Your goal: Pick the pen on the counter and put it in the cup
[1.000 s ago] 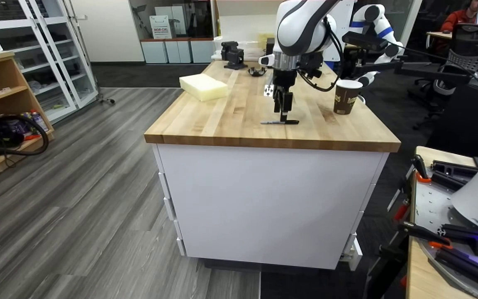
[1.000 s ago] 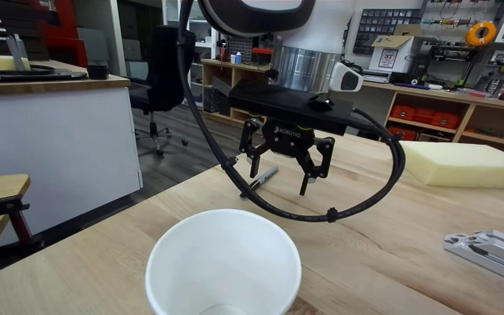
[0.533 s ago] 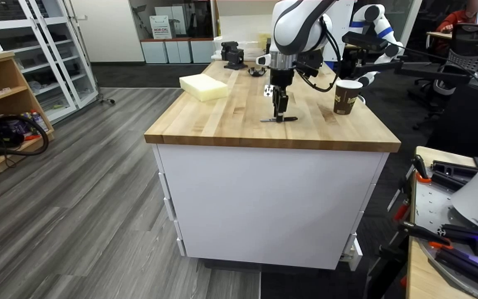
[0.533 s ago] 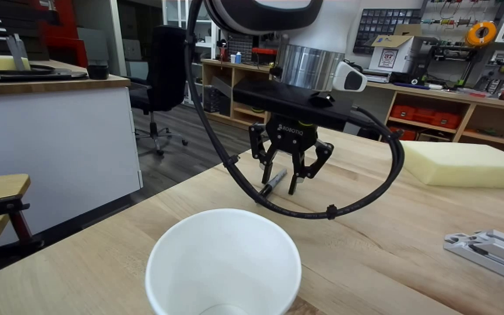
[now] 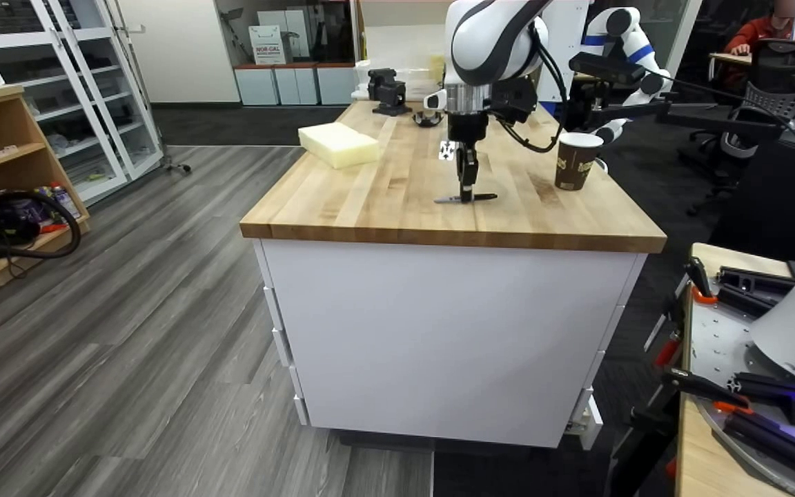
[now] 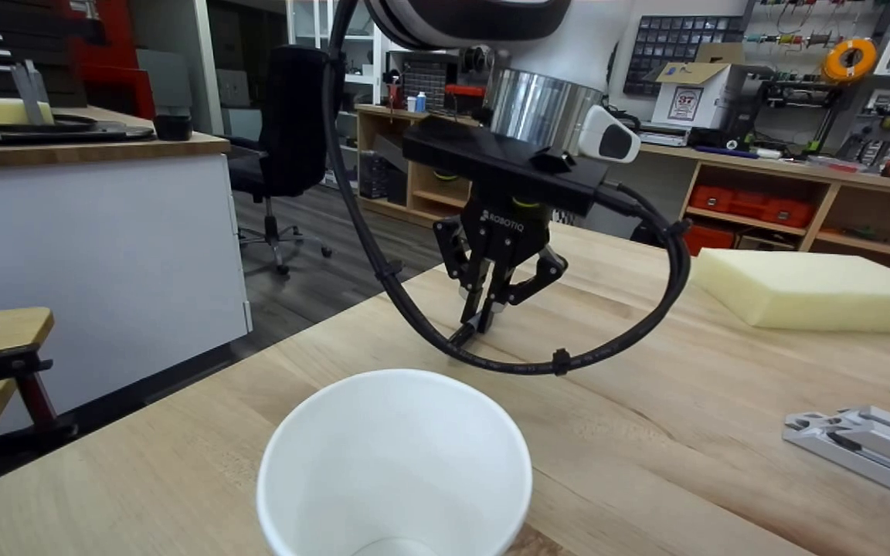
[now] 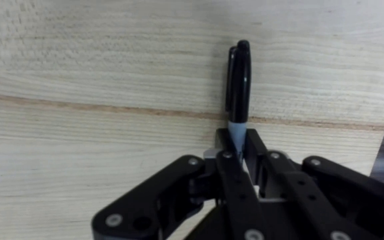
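The black-capped pen (image 7: 240, 83) with a grey barrel lies low at the counter top (image 5: 370, 203). Both fingers of my gripper (image 7: 237, 138) press against its barrel from either side, just behind the cap. In both exterior views the gripper (image 6: 477, 324) points down at the wood, and the dark end of the pen (image 6: 462, 334) sticks out from it. Whether the pen still touches the wood I cannot tell. The dark brown cup (image 5: 575, 166) stands upright on the counter; its white inside (image 6: 395, 455) shows in the near foreground of an exterior view.
A pale yellow foam block (image 5: 339, 145) lies on the counter. Farther back stands a black vise (image 5: 388, 93). A silver metal bar (image 6: 866, 452) rests on the wood. The arm's black cable loop (image 6: 561, 361) hangs between gripper and cup.
The gripper has come down slightly and its fingers have gone from wide apart to shut around the pen. The pen has shifted a little on the counter; the cup has stayed put.
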`<state>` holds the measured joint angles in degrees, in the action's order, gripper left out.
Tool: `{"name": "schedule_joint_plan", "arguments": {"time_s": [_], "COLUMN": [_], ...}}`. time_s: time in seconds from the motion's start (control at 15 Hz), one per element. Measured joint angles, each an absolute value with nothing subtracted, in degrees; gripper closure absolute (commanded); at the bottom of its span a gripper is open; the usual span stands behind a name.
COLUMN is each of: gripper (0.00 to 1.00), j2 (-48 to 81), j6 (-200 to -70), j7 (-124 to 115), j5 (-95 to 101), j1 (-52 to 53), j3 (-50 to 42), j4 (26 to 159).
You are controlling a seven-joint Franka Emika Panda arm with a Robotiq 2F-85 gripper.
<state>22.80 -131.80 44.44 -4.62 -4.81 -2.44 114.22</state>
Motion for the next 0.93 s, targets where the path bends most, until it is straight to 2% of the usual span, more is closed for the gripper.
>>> {"name": "schedule_joint_plan", "arguments": {"time_s": [0.93], "gripper": [0.94], "j2": [15.11], "j6": [-124.92], "j7": [37.77], "j5": [1.1], "j1": [-8.22], "j3": [-5.68], "j4": [117.27]}}
